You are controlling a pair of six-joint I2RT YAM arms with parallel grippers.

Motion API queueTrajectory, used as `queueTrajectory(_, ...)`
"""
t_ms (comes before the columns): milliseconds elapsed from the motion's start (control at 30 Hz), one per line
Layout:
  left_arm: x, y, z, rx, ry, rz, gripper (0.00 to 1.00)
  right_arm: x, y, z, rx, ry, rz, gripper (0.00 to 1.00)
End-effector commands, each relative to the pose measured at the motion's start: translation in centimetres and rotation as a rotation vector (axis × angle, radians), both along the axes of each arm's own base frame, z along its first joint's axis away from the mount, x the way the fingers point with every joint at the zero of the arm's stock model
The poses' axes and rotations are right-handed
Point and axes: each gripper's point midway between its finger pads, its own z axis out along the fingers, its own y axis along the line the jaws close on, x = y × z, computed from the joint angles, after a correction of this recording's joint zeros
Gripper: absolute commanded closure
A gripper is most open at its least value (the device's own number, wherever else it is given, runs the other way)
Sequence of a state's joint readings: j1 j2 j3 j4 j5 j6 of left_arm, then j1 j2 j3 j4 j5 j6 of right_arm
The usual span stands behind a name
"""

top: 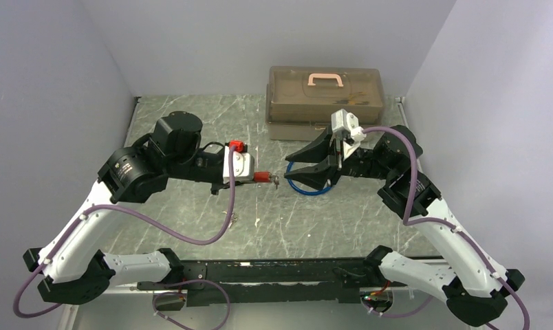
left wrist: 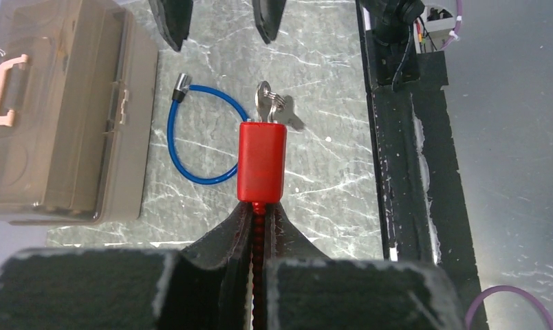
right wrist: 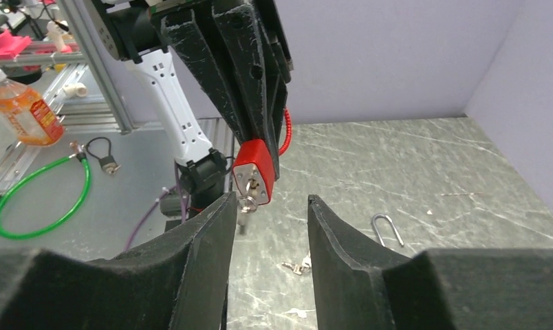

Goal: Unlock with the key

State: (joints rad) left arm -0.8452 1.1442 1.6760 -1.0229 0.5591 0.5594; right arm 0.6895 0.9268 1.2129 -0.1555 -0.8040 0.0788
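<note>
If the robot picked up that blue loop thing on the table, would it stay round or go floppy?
Probably bendy, not stiff: the blue cable is thin and lies in a loose curl. Lifted by one spot, it would likely sag, its metal end dangling. It looks smooth, so it might slip in a pinch.

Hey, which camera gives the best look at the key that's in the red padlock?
The left wrist view: the key sticks out of the red padlock, large and unblocked. The top external view shows it only as a small speck. In the right wrist view just a bit of it shows beside the right gripper.
</note>
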Motion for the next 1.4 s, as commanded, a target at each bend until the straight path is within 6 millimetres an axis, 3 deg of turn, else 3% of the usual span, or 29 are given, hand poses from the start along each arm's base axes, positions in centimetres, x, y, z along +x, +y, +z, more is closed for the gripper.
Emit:
queueTrajectory(0, -0.8, -0.2, 1.5, -0.061, 0.043, -0.014, 1.00, -1.7, 0.2, 2.5, 0.056, -0.090, 0.070, 0.54)
queueTrajectory(267, -0.6, -0.4, 1.9, -0.091, 0.102, -0.018, 1.00, -2.2, 2.4, 1.2, -0.013, -0.109, 0.066, 0.64)
queueTrajectory(500, -0.6, -0.2, 2.0, -0.097, 0.104, -0.014, 1.00, -2.0, 3.5, 0.9, -0.037, -0.112, 0.043, 0.92)
queueTrajectory(567, -0.7, -0.1, 2.2, -0.103, 0.102, -0.014, 1.00, -1.8, 3.5, 0.7, -0.049, -0.112, 0.028, 0.93)
queueTrajectory(767, -0.9, 0.0, 2.6, -0.116, 0.112, -0.021, 1.00, -1.6, 2.6, 0.4, -0.056, -0.112, -0.016, 0.66)
queueTrajectory(867, -0.9, 0.0, 2.7, -0.120, 0.116, -0.022, 1.00, -1.7, 2.4, 0.4, -0.057, -0.107, -0.017, 0.64)
queueTrajectory(933, -1.0, 0.0, 2.7, -0.122, 0.118, -0.026, 1.00, -1.7, 2.5, 0.1, -0.066, -0.099, -0.017, 0.68)
queueTrajectory(1200, -1.0, 0.1, 2.8, -0.126, 0.118, -0.023, 1.00, -1.4, 2.6, 0.2, -0.081, -0.095, -0.025, 0.98)
queueTrajectory(1367, -1.1, 0.1, 2.9, -0.131, 0.120, -0.025, 1.00, -1.0, 2.1, -0.3, -0.108, -0.096, -0.059, 1.00)
